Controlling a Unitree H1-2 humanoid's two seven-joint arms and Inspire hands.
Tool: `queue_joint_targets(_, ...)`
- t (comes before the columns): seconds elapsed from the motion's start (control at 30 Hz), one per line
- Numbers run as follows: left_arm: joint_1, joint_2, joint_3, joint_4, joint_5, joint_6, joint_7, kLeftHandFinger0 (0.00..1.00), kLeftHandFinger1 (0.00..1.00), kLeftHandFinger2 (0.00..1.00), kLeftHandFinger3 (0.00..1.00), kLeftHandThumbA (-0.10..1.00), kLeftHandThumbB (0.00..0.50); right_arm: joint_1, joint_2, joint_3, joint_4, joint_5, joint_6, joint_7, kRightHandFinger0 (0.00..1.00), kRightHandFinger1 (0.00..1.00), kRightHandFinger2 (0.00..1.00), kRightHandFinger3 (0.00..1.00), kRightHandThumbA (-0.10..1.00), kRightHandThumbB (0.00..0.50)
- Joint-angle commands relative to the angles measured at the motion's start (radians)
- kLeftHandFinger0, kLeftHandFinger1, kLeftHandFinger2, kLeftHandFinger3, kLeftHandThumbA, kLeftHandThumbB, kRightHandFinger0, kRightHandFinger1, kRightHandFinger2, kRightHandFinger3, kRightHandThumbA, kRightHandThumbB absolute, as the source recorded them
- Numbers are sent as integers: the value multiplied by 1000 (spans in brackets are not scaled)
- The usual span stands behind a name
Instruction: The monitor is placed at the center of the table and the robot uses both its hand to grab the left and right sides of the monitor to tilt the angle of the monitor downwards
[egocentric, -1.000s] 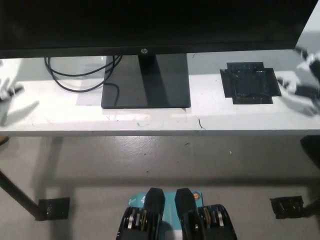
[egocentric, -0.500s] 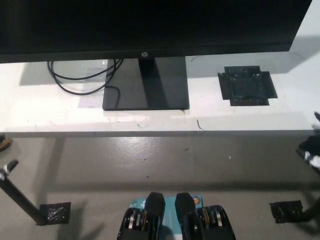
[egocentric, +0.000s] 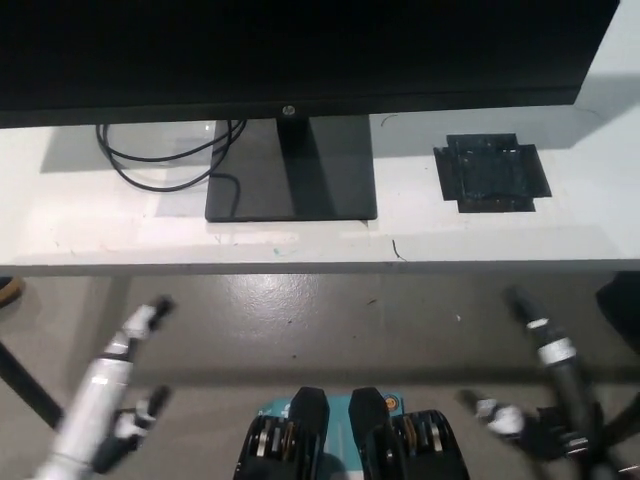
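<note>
Monitor (egocentric: 300, 50) at table (egocentric: 500, 235) centre, long axis left to right, screen facing the camera, upper part and left end cropped by the frame. Stand base (egocentric: 290, 180) flat on the tabletop, looped cable (egocentric: 165, 160) beside it at left. Black taped patch (egocentric: 492, 172) right of the base. White left hand (egocentric: 115, 400) low at lower left, released, fingers spread, blurred. Black right hand (egocentric: 545, 395) low at lower right, released, partly cropped. Both hands below the table edge, well apart from the monitor.

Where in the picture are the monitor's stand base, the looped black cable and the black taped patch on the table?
stand base (egocentric: 290, 185), head view, on the middle of the flat base plate.
looped black cable (egocentric: 150, 178), head view, on the loop's lower curve.
black taped patch (egocentric: 492, 172), head view, on its centre.
</note>
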Motion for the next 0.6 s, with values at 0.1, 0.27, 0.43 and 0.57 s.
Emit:
queue_joint_targets(0.1,-50,-12,-81,181,68,-79,90,1000,1000,1000,1000,1000,278,-78,4,74,203,-109,-86,-226,1000,1000,1000,1000,1000,379)
queue_joint_targets(0.27,-76,-11,-88,278,34,-79,100,1000,1000,1000,1000,1000,272,-130,1,129,341,-118,-86,-322,1000,1000,1000,1000,991,367)
queue_joint_targets(0.43,-94,-10,-96,337,28,-79,112,1000,1000,1000,1000,1000,270,-169,-1,156,433,-80,-86,-347,1000,1000,1000,1000,980,367)
queue_joint_targets(0.57,-99,-13,-102,366,28,-79,114,1000,1000,1000,1000,1000,282,-189,-6,176,476,-74,-86,-361,1000,1000,1000,1000,988,385)
